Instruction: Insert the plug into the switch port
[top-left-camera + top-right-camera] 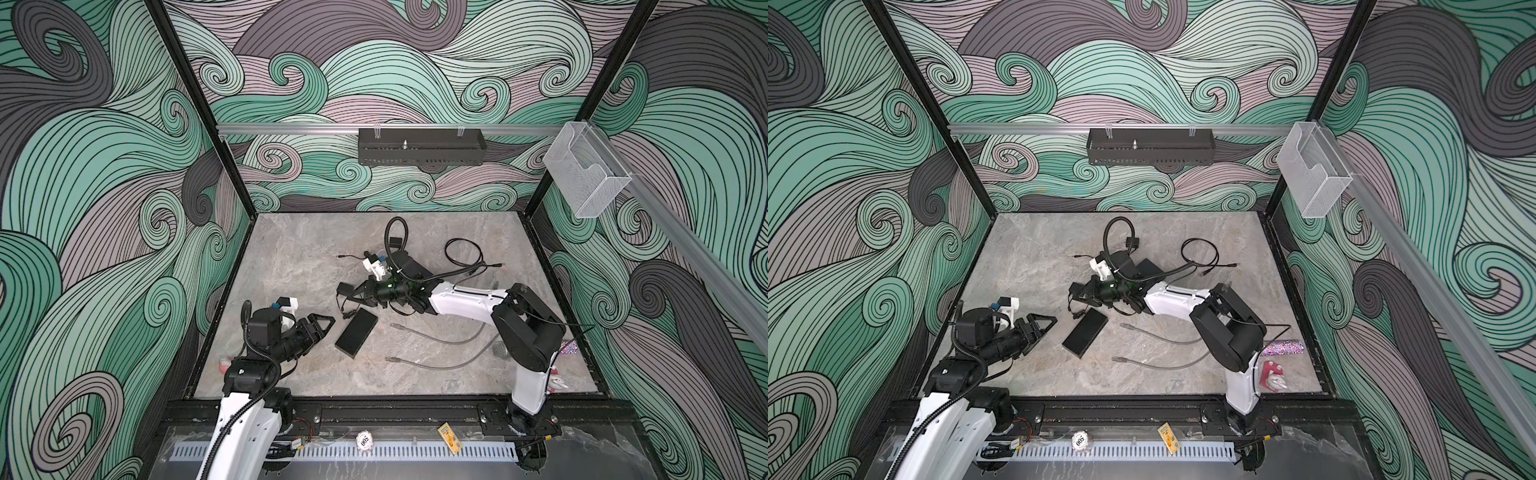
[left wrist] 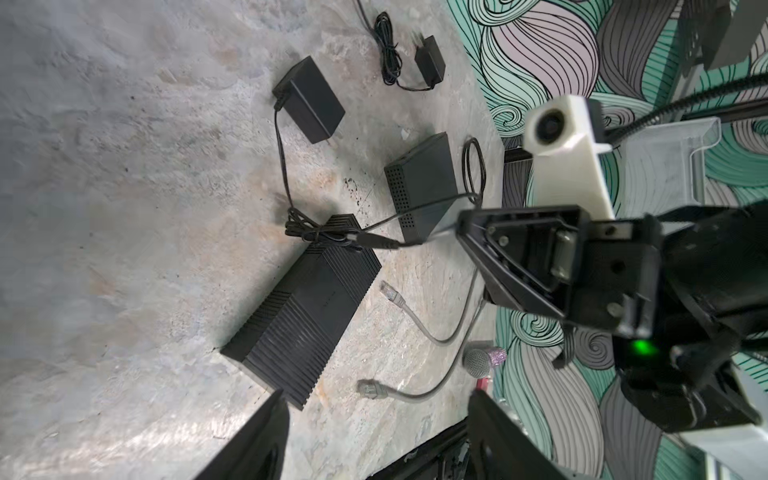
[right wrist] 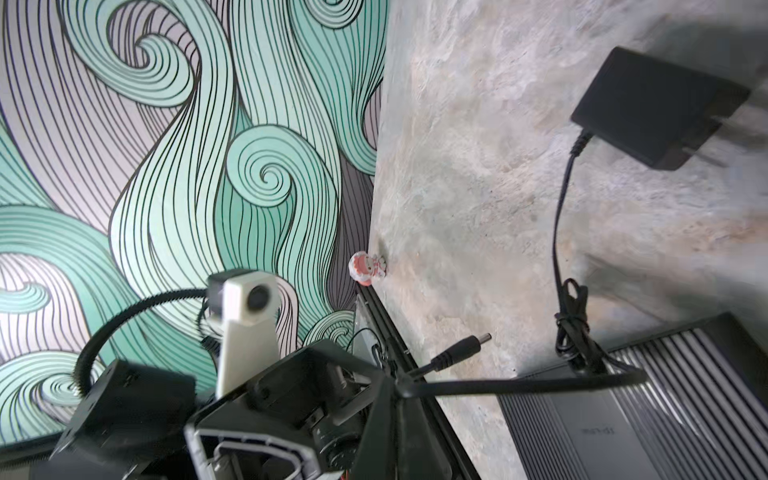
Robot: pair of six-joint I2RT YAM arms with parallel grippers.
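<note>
Right wrist view: right pincer (image 3: 397, 384), reaching low, clamps cable (image 3: 519, 384) behind plug (image 3: 461, 349).

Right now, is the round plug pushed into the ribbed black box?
No, the plug hangs free above the table, its cable pinched in the right pincer, apart from the ribbed black box.

Bright even light, soft shadows on table (image 1: 291, 266), bowed wide-angle edges, close wrist-view parts blurred.

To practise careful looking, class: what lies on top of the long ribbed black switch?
A knotted bundle of the plug cable overlaps one end of the switch; the rest of its ribbed top is bare. Its ports and the spot under the bundle are hidden.
</note>
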